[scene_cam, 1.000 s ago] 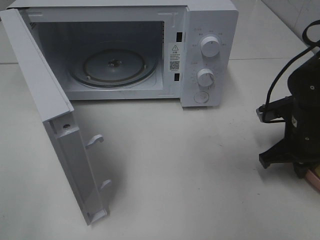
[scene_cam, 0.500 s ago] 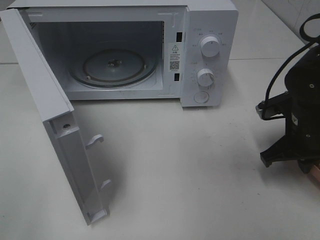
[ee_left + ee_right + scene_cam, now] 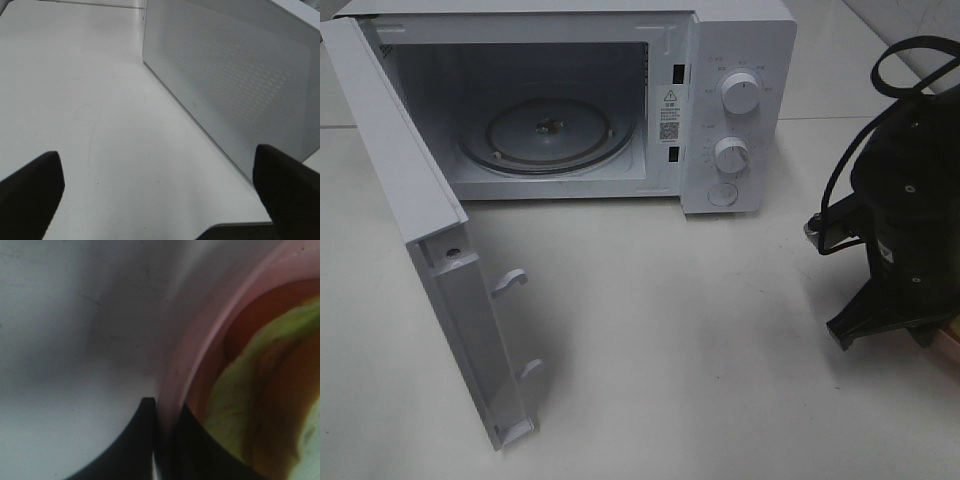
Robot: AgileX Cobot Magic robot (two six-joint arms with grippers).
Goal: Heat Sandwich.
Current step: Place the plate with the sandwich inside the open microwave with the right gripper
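One sandwich (image 3: 237,390) on plate (image 3: 200,340), right-wrist only

Microwave label (image 3: 670,115) print illegibly small

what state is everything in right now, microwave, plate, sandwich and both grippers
microwave door: swung wide open
glass turntable: bare, nothing on it
pink plate: pinched at its rim, outside the microwave
sandwich: lying on the pink plate, not yet in the microwave
right gripper: shut on the pink plate's rim
left gripper: open, holding nothing
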